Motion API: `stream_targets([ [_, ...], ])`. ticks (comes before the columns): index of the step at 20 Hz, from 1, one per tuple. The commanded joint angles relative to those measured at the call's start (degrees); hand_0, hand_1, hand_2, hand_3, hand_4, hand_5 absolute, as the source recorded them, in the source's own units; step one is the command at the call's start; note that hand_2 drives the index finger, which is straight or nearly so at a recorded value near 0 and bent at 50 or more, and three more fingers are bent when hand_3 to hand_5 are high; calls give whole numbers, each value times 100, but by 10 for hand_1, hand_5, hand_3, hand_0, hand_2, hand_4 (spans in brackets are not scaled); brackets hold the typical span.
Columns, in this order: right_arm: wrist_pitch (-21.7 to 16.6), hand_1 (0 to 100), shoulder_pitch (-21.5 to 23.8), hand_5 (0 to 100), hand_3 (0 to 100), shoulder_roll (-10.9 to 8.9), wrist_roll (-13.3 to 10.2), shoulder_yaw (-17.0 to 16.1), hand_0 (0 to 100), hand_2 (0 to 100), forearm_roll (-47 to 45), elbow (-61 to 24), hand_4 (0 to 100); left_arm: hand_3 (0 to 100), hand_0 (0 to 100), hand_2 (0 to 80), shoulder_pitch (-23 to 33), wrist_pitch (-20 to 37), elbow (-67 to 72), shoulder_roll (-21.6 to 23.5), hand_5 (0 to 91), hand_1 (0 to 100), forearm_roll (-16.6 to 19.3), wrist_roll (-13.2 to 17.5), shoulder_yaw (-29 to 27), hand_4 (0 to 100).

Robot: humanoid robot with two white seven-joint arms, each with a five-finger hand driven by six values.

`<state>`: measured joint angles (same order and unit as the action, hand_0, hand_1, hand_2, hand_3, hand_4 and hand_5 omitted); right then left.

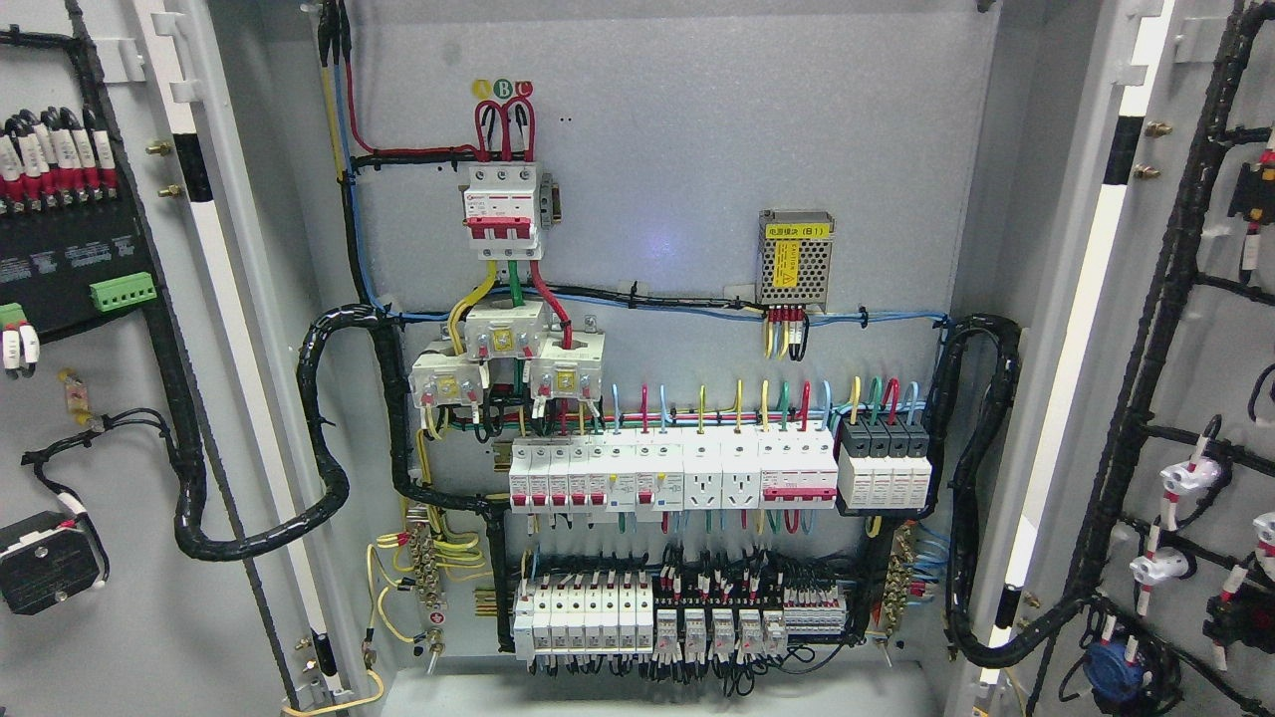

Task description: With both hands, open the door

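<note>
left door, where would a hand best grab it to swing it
Grip the left door by its free vertical edge, out of view to the left, coming from the front. The inner face carries terminals and a black cable loom. Neither hand is in view.

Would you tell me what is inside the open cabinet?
On the back panel: a red-handled main breaker, a mesh power supply, two breaker rows and black conduit. Wire ends behind the breakers are hidden.
</note>
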<state>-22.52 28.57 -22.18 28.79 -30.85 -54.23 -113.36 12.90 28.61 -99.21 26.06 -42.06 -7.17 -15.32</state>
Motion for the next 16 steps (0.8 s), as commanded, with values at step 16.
stream_targets([
  [16, -7, 0, -1, 0, 0, -32, 39, 439, 191, 0, 27, -415, 0, 0, 0, 0, 309, 57, -511, 92, 0, 0, 58, -3, 99, 0],
])
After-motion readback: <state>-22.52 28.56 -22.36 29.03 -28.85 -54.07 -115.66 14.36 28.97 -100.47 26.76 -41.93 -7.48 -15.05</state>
